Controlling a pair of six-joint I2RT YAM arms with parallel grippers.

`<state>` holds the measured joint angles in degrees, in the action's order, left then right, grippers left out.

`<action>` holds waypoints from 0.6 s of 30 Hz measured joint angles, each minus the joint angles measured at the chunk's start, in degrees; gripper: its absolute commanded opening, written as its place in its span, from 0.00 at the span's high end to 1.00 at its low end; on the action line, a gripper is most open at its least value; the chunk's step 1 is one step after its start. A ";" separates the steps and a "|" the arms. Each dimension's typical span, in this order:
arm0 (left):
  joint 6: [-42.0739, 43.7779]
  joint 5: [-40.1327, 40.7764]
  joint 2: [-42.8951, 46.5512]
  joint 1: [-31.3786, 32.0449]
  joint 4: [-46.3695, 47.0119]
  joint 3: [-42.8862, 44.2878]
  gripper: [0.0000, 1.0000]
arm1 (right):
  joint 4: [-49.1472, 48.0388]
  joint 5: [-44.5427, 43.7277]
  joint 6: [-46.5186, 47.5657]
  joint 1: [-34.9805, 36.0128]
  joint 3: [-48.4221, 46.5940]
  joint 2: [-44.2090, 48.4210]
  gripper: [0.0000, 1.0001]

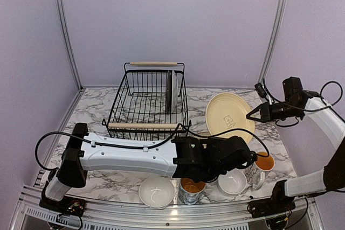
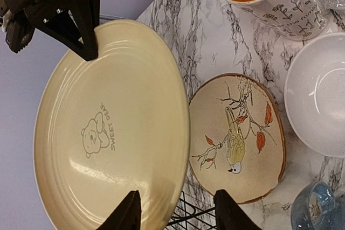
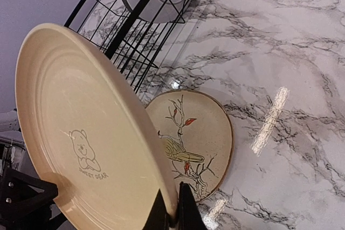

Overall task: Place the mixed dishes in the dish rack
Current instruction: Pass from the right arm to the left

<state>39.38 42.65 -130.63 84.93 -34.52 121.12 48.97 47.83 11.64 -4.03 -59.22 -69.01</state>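
Observation:
A pale yellow plate (image 1: 229,113) with a bear print stands tilted on edge over the marble, right of the dish rack (image 1: 146,103). My right gripper (image 3: 173,215) is shut on its rim. My left gripper (image 2: 178,215) is open with its fingers straddling the plate's opposite edge, one finger (image 2: 126,214) over the plate's face and the other beside it. The cream bird plate (image 2: 237,138) lies flat underneath. A grey plate (image 1: 171,91) stands in the rack. Two white bowls (image 1: 157,191) (image 1: 233,181) and two yellow-lined mugs (image 1: 191,189) (image 1: 264,162) sit near the front edge.
My left arm (image 1: 129,157) stretches across the front of the table from left to right, just behind the bowls and mugs. The rack's wooden handles (image 1: 143,125) run along its near and far sides. Pale purple walls close in the sides and back.

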 measured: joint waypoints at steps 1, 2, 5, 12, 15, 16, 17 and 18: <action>0.87 0.66 -0.07 0.00 0.39 0.02 0.61 | 0.26 0.28 0.02 0.48 -0.04 0.00 1.00; 1.73 1.33 -0.24 0.00 0.87 0.11 0.66 | 0.61 0.50 0.02 0.87 -0.11 0.00 1.00; 3.82 2.58 -1.16 0.00 2.25 0.55 0.83 | 1.22 0.70 0.20 1.20 -0.13 0.04 0.96; 8.70 2.40 -3.93 0.28 2.95 0.96 1.00 | 1.57 2.29 0.42 1.77 -0.90 0.85 0.62; 9.11 2.71 -3.93 0.26 4.57 0.96 1.00 | 1.79 3.26 0.61 1.40 -0.98 1.03 0.41; 9.51 2.91 -3.93 0.26 5.51 0.96 1.00 | 1.99 3.58 1.14 1.03 -1.20 1.05 0.38; 9.70 2.82 -3.93 0.17 6.32 0.94 1.00 | 2.38 3.78 1.27 0.50 -1.66 1.05 0.37; 9.97 2.80 -3.93 0.11 7.13 0.90 1.00 | 2.67 3.85 1.53 -0.07 -2.19 1.05 0.37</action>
<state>49.34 45.45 -134.56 85.03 -27.40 122.02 51.64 51.68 13.17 -4.10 -61.41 -67.96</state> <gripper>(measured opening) 0.045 0.600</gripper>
